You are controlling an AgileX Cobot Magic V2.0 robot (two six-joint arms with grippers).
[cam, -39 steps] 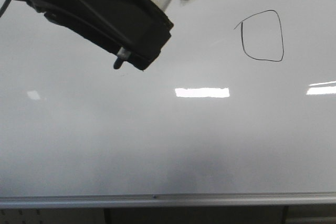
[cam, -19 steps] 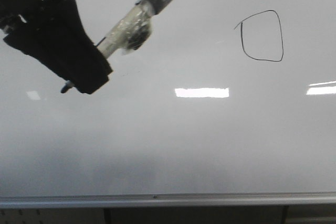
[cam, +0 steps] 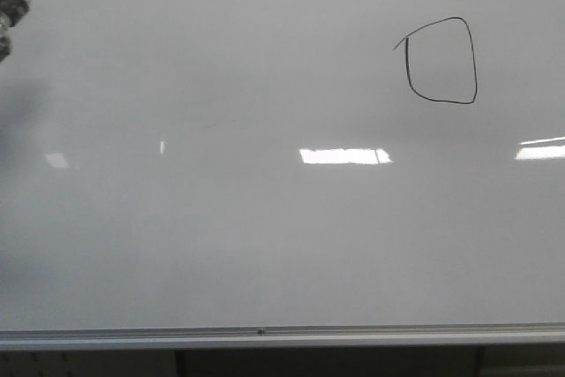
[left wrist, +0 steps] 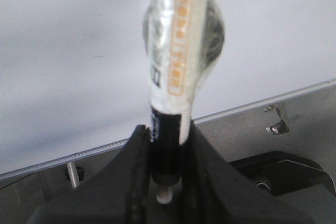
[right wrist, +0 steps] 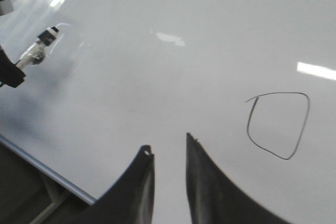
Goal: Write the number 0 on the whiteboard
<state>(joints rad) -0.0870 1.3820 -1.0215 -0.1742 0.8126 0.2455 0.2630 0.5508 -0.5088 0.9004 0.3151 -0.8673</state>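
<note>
The number 0 (cam: 441,60) is drawn in thin black line on the upper right part of the whiteboard (cam: 265,245). It is a closed loop, squarish with rounded corners, and a short stray tail runs off its upper-left corner. The right wrist view shows the same loop (right wrist: 278,124) complete, with nothing touching it.

The whiteboard is glossy grey-white and fills nearly the whole front view. A silver rail (cam: 282,336) runs along its bottom edge. Bright white light reflections (cam: 344,155) lie across the middle of the board, below the loop and apart from it.

Left gripper (left wrist: 167,145): clenched on a marker (left wrist: 178,77). The two black fingers (left wrist: 136,156) press against the dark lower barrel from either side, with no gap visible between finger and barrel. The marker's upper body is wrapped in clear tape over a white label with orange print. In the front view only the end of the marker (cam: 12,8) shows at the far left edge, well apart from the loop; the gripper itself is out of that frame. The right wrist view shows the marker (right wrist: 39,45) off to the side, clear of the drawing.

Right gripper (right wrist: 168,153): released. Its two dark fingers (right wrist: 139,182) stand slightly apart with bare board visible between them. It holds nothing and touches nothing, and sits near the loop but not over it.
</note>
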